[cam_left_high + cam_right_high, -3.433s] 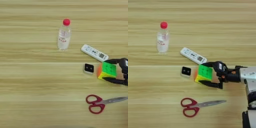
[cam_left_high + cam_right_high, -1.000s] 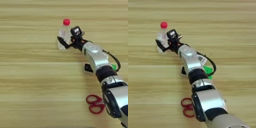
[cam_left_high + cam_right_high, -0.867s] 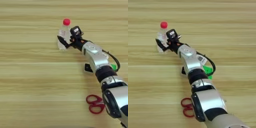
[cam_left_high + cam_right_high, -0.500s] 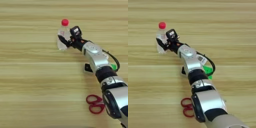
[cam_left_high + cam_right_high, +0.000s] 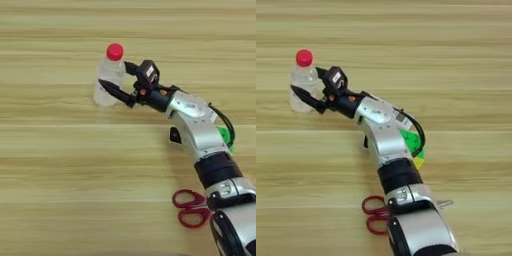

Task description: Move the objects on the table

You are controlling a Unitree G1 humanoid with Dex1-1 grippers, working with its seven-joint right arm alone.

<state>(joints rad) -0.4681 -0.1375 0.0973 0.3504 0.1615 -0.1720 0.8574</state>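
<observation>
The clear red-capped bottle (image 5: 109, 79) is held upright just above the far left of the table (image 5: 50, 175). My right gripper (image 5: 113, 73) is shut on the bottle's body, one black finger (image 5: 114, 90) in front of it and the other behind; the same grip shows in the right eye view (image 5: 305, 80). My silver forearm runs back over the middle of the table. Beside it peek the green and yellow puzzle cube (image 5: 412, 144) and an edge of the small black-faced cube (image 5: 174, 135). The red-handled scissors (image 5: 191, 208) lie near the front, partly under my arm. The white remote is hidden by the arm.
My arm crosses the table diagonally from the bottom right to the bottle, covering the things in the middle. Bare wood spreads to the left of the arm and along the far side.
The gripper, which was at the puzzle cube 3.4 s ago, now holds the bottle. Over the last second the bottle and gripper have moved together to the left.
</observation>
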